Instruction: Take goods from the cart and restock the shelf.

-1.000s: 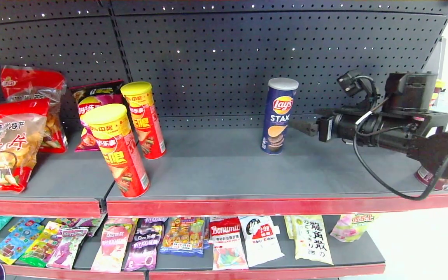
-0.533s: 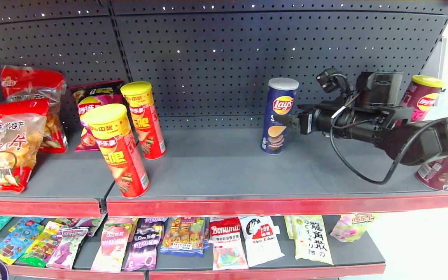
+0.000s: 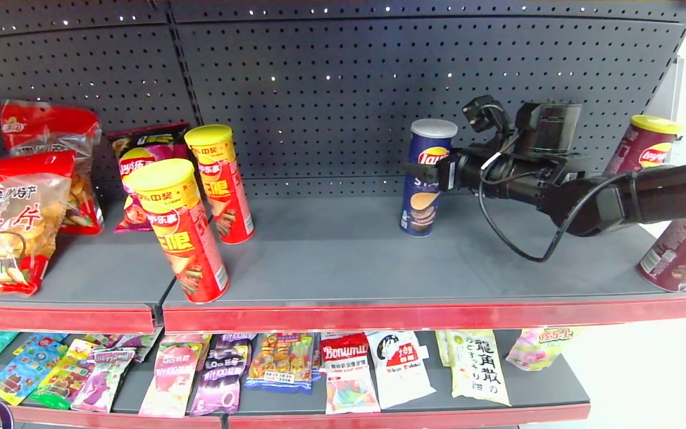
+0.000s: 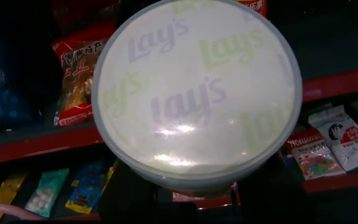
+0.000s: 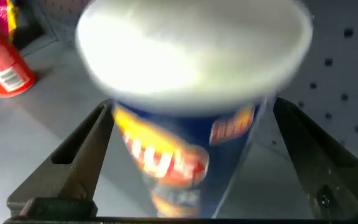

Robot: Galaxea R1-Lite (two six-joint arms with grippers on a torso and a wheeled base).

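Near the front edge of the shelf (image 3: 331, 262) stood a red yellow-lidded can (image 3: 185, 229) and, far right, a maroon can (image 3: 679, 253). Farther back, the right gripper (image 3: 420, 171) sat wide open around the upright blue can (image 3: 421, 211), a second maroon can (image 3: 644, 146) behind its arm.

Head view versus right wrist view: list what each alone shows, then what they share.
Head view only: a maroon yellow-lidded crisp tube at the shelf's right, snack packets on the lower shelf. Right wrist view only: both black fingers of the open right gripper flanking the blue grey-lidded crisp tube, gaps both sides. Shared: that blue tube, a red tube, the grey shelf board, the perforated back panel.
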